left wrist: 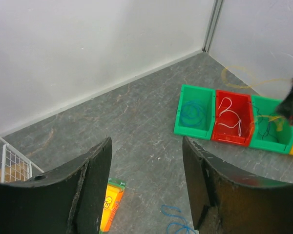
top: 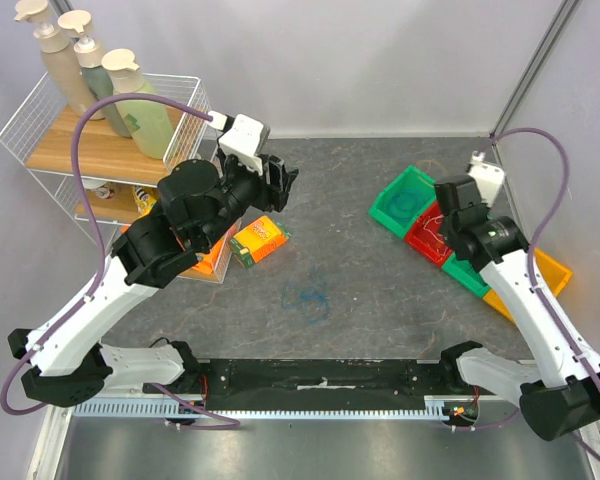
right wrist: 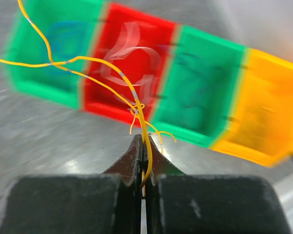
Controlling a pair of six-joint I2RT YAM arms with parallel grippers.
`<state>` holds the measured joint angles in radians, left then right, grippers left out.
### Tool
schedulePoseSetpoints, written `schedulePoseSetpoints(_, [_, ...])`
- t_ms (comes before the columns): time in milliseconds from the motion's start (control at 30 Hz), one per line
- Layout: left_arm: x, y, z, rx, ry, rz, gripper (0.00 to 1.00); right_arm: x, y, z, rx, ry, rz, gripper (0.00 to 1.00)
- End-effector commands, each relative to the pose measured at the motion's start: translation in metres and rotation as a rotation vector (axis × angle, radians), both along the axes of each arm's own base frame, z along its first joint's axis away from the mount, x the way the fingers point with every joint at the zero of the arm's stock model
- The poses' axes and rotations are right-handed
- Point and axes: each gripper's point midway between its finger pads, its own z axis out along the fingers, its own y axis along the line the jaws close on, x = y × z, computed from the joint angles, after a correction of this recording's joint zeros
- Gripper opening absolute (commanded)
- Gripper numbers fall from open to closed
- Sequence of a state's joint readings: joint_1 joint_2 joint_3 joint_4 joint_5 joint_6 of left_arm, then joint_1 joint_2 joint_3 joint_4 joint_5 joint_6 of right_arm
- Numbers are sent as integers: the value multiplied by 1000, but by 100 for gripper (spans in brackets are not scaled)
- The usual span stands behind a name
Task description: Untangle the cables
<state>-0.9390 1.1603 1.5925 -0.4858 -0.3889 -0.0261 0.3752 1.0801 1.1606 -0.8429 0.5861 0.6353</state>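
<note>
My right gripper (right wrist: 142, 142) is shut on a thin yellow cable (right wrist: 90, 74), which rises from the fingertips and loops out to the left above the row of bins. From above, that gripper (top: 448, 222) hangs over the red bin (top: 430, 238). A loose blue cable (top: 308, 295) lies curled on the table's middle and also shows in the left wrist view (left wrist: 175, 220). A blue cable (left wrist: 193, 112) lies in the green bin and a white cable (left wrist: 230, 116) in the red bin. My left gripper (left wrist: 146, 180) is open and holds nothing, raised at the left (top: 280, 183).
The bins stand in a row at the right: green (top: 405, 198), red, green (top: 465, 274), yellow (top: 542, 272). An orange packet (top: 258, 240) lies left of centre. At the back left stands a white wire rack (top: 40, 130) with bottles (top: 140, 105).
</note>
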Motion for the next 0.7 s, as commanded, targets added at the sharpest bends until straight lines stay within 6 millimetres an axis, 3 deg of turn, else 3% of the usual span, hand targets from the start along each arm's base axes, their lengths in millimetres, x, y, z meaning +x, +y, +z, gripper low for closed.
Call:
schedulePoseSetpoints(0, [-4,3,-1,44,-32,-28,65,-66,-108,18,-260,120,-417,0])
schedulePoseSetpoints(167, [-8,4,-3,66,-50,-48,65,-114,-177,-6,-286,295,-706,0])
schedulePoseSetpoints(300, [-11,10,-5,77,-69,-48,65,-130,-206,-14,-273,338,-835,0])
schedulePoseSetpoints(467, [-12,15,-4,102,-97,-43,64,-135,-216,-41,-277,452,-875,0])
schedulePoseSetpoints(667, [-11,17,-1,115,-120,-27,64,-141,-214,-51,-209,501,-907,0])
